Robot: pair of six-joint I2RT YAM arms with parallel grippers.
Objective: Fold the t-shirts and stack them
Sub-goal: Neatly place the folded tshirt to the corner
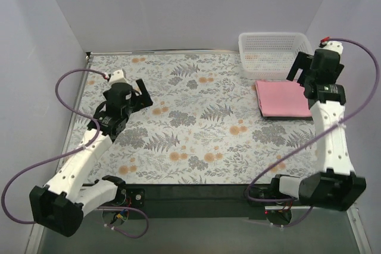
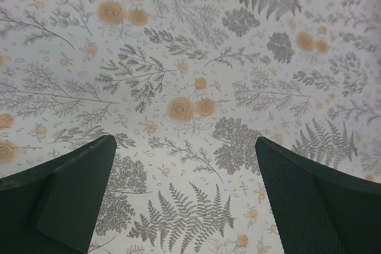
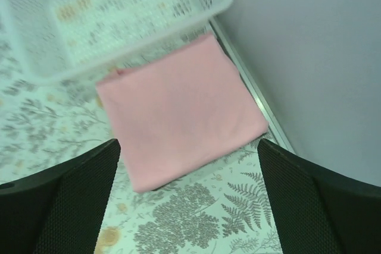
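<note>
The light pink t-shirt (image 1: 281,98) lies folded into a flat rectangle at the table's right side, just in front of the basket. It also shows in the right wrist view (image 3: 178,120). A thin dark edge (image 3: 157,187) shows under its near side; I cannot tell if this is the dark green t-shirt. My right gripper (image 1: 302,71) hangs open and empty above the pink t-shirt, which shows between its fingers in its own view (image 3: 189,144). My left gripper (image 1: 143,93) is open and empty above the bare floral cloth at the left, as its own view (image 2: 184,141) shows.
A white plastic mesh basket (image 1: 271,35) stands at the back right, touching the pink t-shirt's far edge; it also shows in the right wrist view (image 3: 137,57). The floral table cloth (image 1: 196,117) covers the table. Grey walls close the back and both sides.
</note>
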